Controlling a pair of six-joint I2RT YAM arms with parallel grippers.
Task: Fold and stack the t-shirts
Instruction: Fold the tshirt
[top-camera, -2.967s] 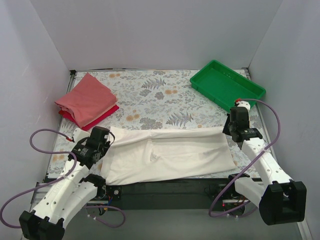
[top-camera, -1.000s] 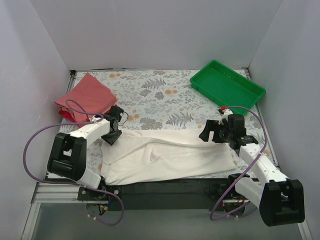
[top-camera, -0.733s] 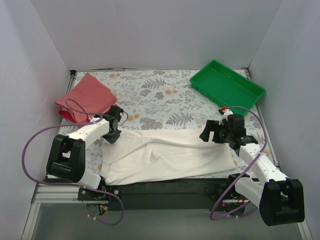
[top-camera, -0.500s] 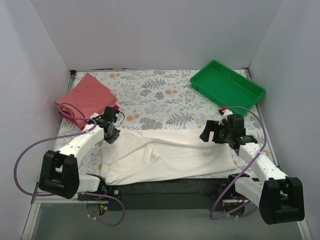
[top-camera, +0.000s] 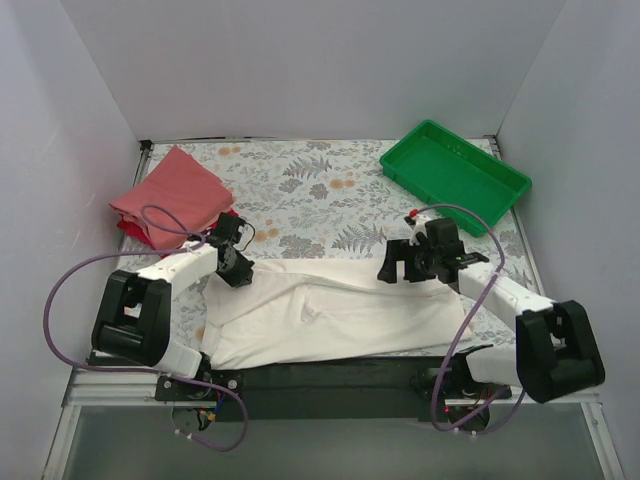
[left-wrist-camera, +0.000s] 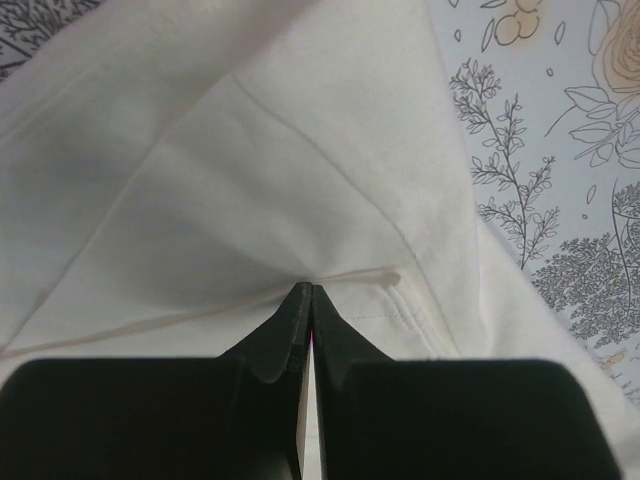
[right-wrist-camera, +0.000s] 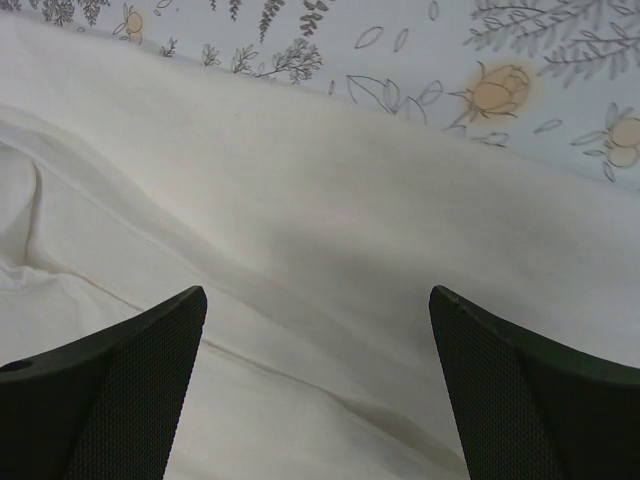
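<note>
The cream-white t-shirt (top-camera: 340, 310) lies folded into a long band across the near part of the table. My left gripper (top-camera: 238, 270) sits at its far left corner. In the left wrist view the left gripper (left-wrist-camera: 303, 291) is shut, pinching a ridge of the cream-white t-shirt (left-wrist-camera: 250, 180) near a hem. My right gripper (top-camera: 392, 268) hovers over the shirt's far edge, right of centre. Its jaws stand wide open in the right wrist view, right gripper (right-wrist-camera: 318, 295), with only the cream-white t-shirt (right-wrist-camera: 300, 220) below. Folded salmon-pink (top-camera: 170, 195) and red (top-camera: 215, 228) t-shirts are stacked at the far left.
A green plastic tray (top-camera: 455, 172) stands at the back right corner. The floral table cover (top-camera: 310, 195) shows between the stack, the tray and the cream shirt. White walls enclose the table on three sides.
My left gripper has closed on the cream shirt's far left corner and shifted slightly right. My right gripper has moved left along the shirt's far edge and opened.
</note>
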